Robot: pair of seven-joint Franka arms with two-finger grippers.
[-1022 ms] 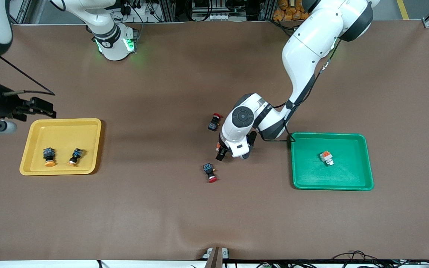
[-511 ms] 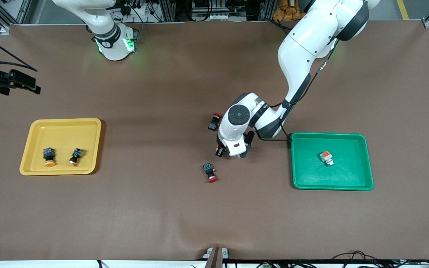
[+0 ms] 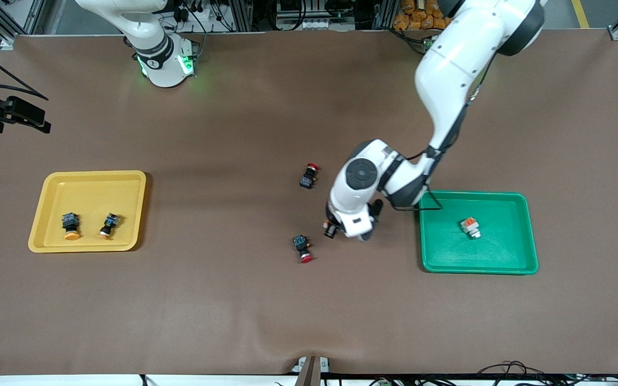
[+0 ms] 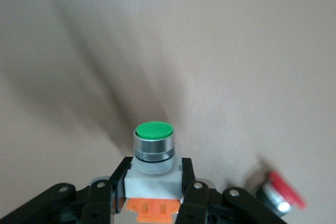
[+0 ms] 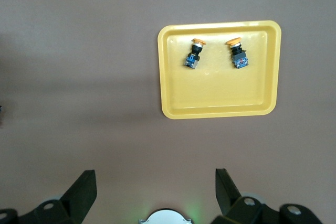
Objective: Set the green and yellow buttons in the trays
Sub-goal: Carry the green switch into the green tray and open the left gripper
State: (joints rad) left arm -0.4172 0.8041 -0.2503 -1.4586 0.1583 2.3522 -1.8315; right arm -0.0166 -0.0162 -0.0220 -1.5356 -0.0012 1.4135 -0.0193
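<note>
My left gripper (image 3: 332,229) is shut on a white-bodied button with an orange block and a green cap (image 4: 154,153), and holds it over the mat beside the green tray (image 3: 448,252). A second white and orange button (image 3: 470,227) lies in that tray. The yellow tray (image 3: 94,190) holds two black-bodied buttons with orange-yellow caps (image 3: 71,225) (image 3: 109,224). They also show in the right wrist view (image 5: 193,56) (image 5: 237,54), in the yellow tray (image 5: 220,100). My right gripper (image 3: 46,121) is open and empty, high up at the right arm's end of the table; its fingers (image 5: 86,184) are spread wide.
Two black-bodied buttons with red caps lie on the brown mat mid-table, one (image 3: 309,176) farther from the front camera and one (image 3: 303,248) nearer. A red cap (image 4: 283,196) shows in the left wrist view beside the held button.
My left gripper has closed on the green-capped button and picked it up. My right arm has drawn back from over the yellow tray toward the table's edge.
</note>
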